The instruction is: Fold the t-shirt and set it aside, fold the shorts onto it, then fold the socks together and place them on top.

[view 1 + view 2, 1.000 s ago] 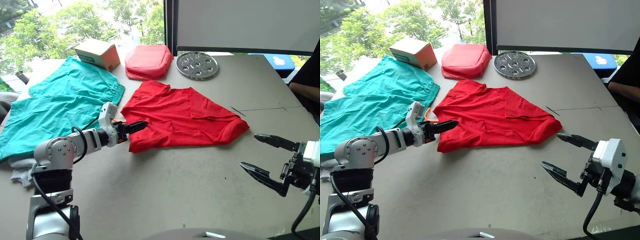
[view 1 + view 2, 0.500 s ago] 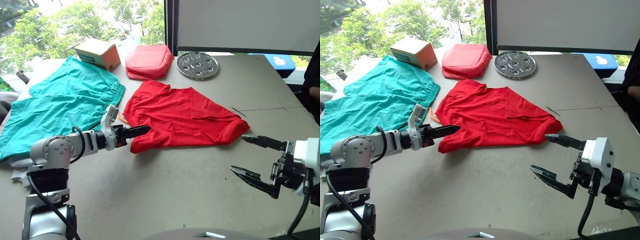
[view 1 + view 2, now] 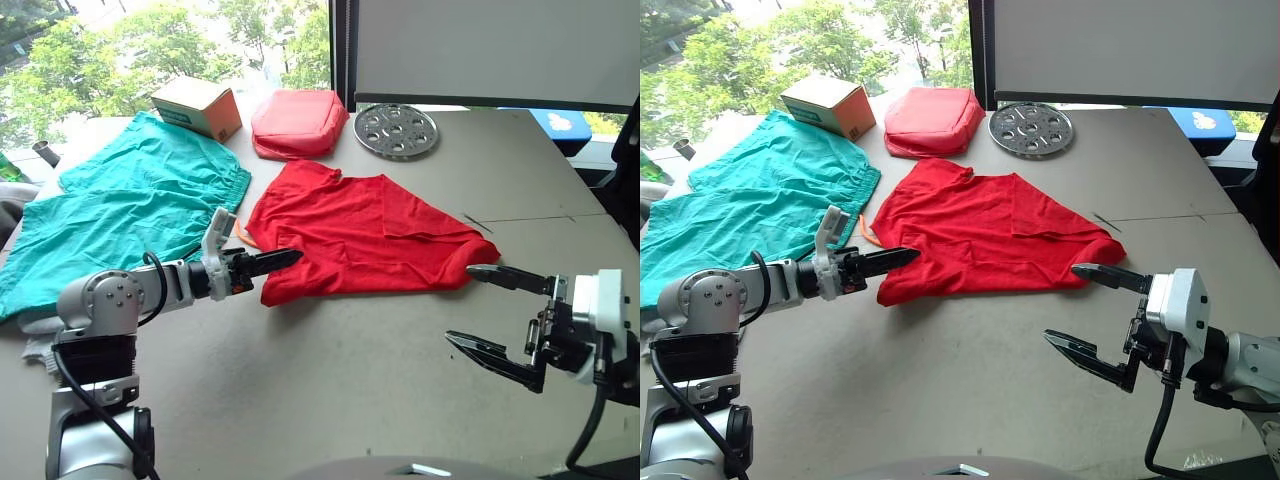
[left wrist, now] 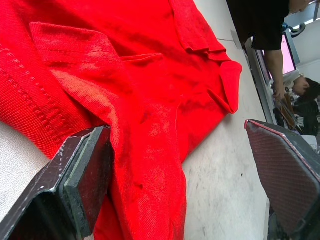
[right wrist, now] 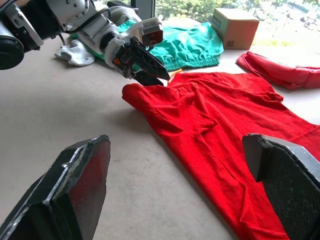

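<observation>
Daylight from a window with green trees (image 3: pixel 120 50) behind it falls across a large grey table (image 3: pixel 350 370) whose surface looks scuffed and speckled, with a dark line marked near its right side. A white panel (image 3: pixel 490 50) stands behind the far edge. The t-shirt (image 3: pixel 370 235) lies spread and partly folded in the middle of the table, its red cloth wrinkled. To its left, the shorts (image 3: pixel 120 210) lie flat, with the orange drawstring showing at the waistband beside the t-shirt. The socks (image 5: pixel 75 52) lie in a pale heap at the table's left edge, near the shorts. Along the far side sit a cardboard box (image 3: pixel 195 105), a pinkish-red padded pouch (image 3: pixel 297 122) and a round metal plate with holes (image 3: pixel 396 130).

The left gripper (image 3: pixel 275 262) reaches in low from the left, its tips at the near-left corner of the t-shirt; in the left wrist view its fingers (image 4: pixel 85 180) stand apart, one touching the hem, with red cloth lying between them, not clenched. The right gripper (image 3: pixel 1090 310) hovers over bare table just beside the t-shirt's right end, its jaws spread wide and grasping nothing. A person in dark clothing (image 4: pixel 260 25) is at the right of the table
</observation>
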{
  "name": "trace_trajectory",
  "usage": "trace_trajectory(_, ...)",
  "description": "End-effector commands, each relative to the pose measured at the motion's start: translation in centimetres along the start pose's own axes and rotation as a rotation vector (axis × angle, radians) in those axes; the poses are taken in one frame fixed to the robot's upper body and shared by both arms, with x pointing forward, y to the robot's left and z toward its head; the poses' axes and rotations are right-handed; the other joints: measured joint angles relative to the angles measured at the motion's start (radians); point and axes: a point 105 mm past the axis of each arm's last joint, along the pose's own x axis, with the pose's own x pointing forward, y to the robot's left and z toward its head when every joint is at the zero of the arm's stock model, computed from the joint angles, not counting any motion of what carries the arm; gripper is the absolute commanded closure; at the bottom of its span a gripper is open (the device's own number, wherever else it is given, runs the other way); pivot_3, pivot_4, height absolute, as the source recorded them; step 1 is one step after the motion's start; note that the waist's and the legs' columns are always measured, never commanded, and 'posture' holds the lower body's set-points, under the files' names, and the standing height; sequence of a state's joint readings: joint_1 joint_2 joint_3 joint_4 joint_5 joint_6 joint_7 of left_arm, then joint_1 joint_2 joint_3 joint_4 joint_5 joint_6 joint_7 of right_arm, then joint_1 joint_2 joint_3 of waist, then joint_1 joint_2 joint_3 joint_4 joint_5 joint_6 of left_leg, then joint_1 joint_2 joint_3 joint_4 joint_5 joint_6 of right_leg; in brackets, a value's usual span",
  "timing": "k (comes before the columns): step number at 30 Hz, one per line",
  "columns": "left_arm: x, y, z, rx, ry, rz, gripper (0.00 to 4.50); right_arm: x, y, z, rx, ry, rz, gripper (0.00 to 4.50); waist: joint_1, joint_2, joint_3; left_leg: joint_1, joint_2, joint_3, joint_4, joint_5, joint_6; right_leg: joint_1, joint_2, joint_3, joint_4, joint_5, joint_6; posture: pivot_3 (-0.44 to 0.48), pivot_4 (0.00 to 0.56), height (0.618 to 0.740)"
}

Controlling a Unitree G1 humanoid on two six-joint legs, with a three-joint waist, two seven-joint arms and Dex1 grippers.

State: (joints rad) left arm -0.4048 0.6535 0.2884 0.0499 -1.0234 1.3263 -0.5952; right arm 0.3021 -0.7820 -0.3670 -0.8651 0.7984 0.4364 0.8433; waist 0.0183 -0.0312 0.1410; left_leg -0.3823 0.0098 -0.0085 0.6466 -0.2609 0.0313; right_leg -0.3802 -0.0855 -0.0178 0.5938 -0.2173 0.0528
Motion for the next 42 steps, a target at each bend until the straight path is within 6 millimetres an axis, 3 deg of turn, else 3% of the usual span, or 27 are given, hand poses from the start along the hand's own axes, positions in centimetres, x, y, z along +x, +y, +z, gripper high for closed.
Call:
trace_trajectory(1, -0.5, -1.1, 1.9, 0.047, -0.069, -0.031, 0.07, 0.1, 0.2, 0.5, -0.018, -0.007, 0.017, 0.0, 0.0, 0.0, 0.0, 0.0, 0.0, 0.0, 0.0, 0.0, 0.0, 0.0, 0.0, 0.0, 0.0, 0.0, 0.0, 0.0, 0.15, 0.74)
trace_trajectory(6, -0.2, -0.5, 2.2, 0.041, -0.083, 0.009, 0.07, 0.2, 0.0, 0.4, -0.019, -0.008, 0.015, 0.0, -0.001, 0.0, 0.0, 0.0, 0.0, 0.0, 0.0, 0.0, 0.0, 0.0, 0.004, 0.0, 0.0, 0.0, 0.0, 0.0, 0.15, 0.74)
trace_trajectory(14, 1.0, 2.4, 2.1, -0.024, -0.061, 0.164, 0.07, 0.4, 0.2, 0.5, -0.021, -0.012, 0.015, 0.0, 0.0, 0.0, 0.0, 0.0, 0.0, 0.0, 0.001, 0.0, 0.0, 0.0, 0.005, 0.0, 0.0, 0.0, 0.0, 0.0, 0.15, 0.74)
trace_trajectory(20, 2.6, 1.8, 2.4, -0.05, -0.073, 0.109, 0.07, 0.2, 0.3, 0.3, -0.015, -0.006, 0.001, 0.0, 0.002, 0.0, 0.0, 0.0, -0.001, 0.0, 0.001, 0.0, 0.0, 0.001, 0.005, 0.0, 0.001, 0.0, 0.0, 0.0, 0.15, 0.74)
trace_trajectory(24, 3.6, 1.5, 1.9, -0.022, -0.042, 0.089, 1.91, 0.2, 0.3, 0.3, -0.013, -0.006, -0.003, 0.0, 0.002, -0.001, 0.0, 0.0, -0.001, 0.0, 0.001, 0.0, 0.0, 0.001, 0.005, 0.0, 0.001, 0.0, 0.0, 0.0, 0.15, 0.74)
trace_trajectory(25, 3.7, 1.4, 1.7, -0.013, -0.035, 0.083, 2.05, 0.2, 0.3, 0.3, -0.013, -0.006, -0.005, 0.0, 0.001, -0.001, 0.0, 0.0, -0.001, 0.0, 0.001, 0.0, 0.0, 0.001, 0.005, 0.0, 0.001, 0.0, 0.0, 0.0, 0.15, 0.74)
trace_trajectory(26, 3.8, 1.4, 1.6, 0.002, -0.029, 0.086, 2.79, 0.2, 0.3, 0.3, -0.013, -0.005, -0.006, 0.0, 0.001, -0.001, 0.0, 0.0, -0.001, 0.0, 0.001, 0.0, 0.0, 0.001, 0.005, 0.0, 0.001, 0.0, 0.0, 0.0, 0.15, 0.74)
trace_trajectory(30, 4.1, 1.3, 1.7, 0.039, -0.027, 0.068, 4.47, 0.2, 0.2, 0.2, -0.012, -0.002, -0.012, 0.0, 0.001, -0.001, 0.0, -0.001, -0.001, -0.001, 0.001, 0.0, 0.0, 0.001, 0.005, 0.0, 0.001, 0.0, 0.0, 0.0, 0.15, 0.74)
trace_trajectory(37, 1.7, 0.9, 3.5, 0.134, -0.14, 0.045, 4.47, 0.4, 0.1, 0.0, -0.001, 0.003, -0.028, 0.0, -0.002, -0.001, 0.0, -0.001, 0.0, 0.0, 0.001, 0.0, 0.0, 0.001, 0.004, 0.0, 0.0, 0.0, 0.0, 0.0, 0.15, 0.74)
trace_trajectory(42, 0.7, 1.7, 2.5, 0.369, -0.088, 0.121, 4.47, 0.6, 0.0, -0.3, 0.004, 0.002, -0.02, 0.0, -0.002, 0.0, 0.0, 0.0, 0.0, 0.0, 0.0, 0.0, 0.0, 0.0, -0.001, 0.001, 0.0, 0.0, 0.0, 0.0, 0.15, 0.74)
